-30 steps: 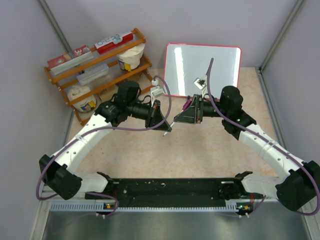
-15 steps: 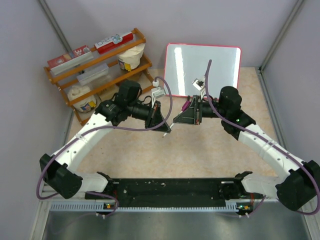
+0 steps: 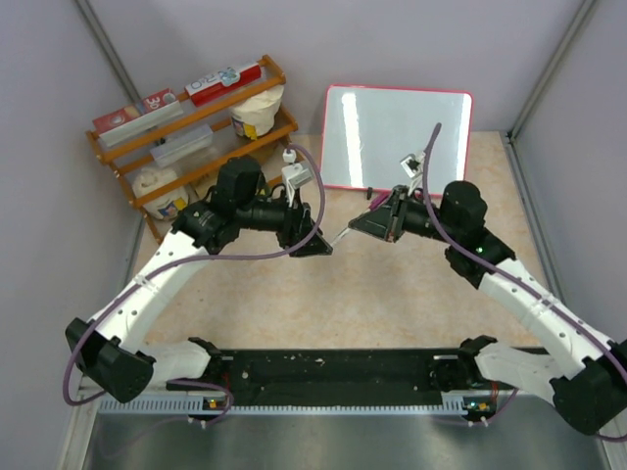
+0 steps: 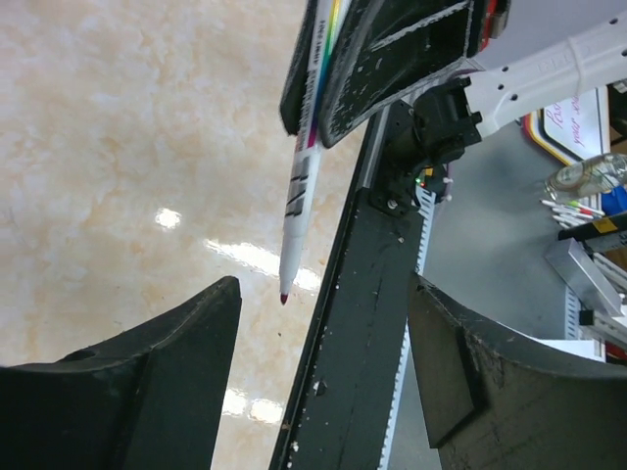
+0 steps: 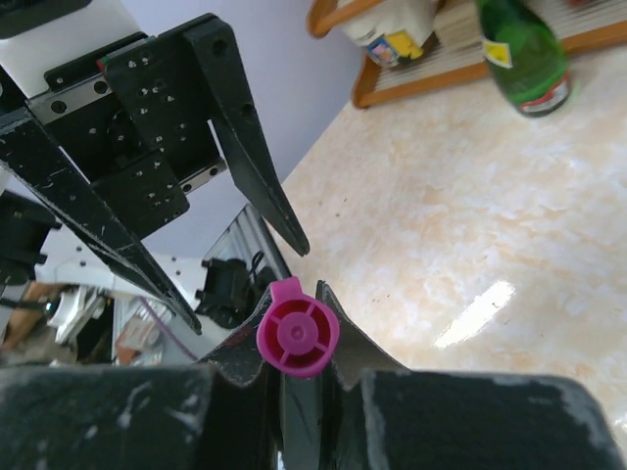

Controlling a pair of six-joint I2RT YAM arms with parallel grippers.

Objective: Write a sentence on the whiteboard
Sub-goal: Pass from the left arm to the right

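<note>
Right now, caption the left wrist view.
Open left hand faces the uncapped marker clamped in the right hand.

Rising from the black base rail (image 3: 333,367), the left arm (image 3: 147,284) and right arm (image 3: 529,294) are showing white link shells joined by rounded black joint housings. A purple cable (image 3: 431,152) is looping along each arm, away from the rail. The left claw (image 3: 318,245) and right claw (image 3: 361,225) are presenting flat, tapering matte-black fingers (image 4: 137,392), scuffed with pale specks; their black side plates are carrying rows of small holes. A white toothed strip (image 3: 294,403) is edging the rail's near side.
</note>
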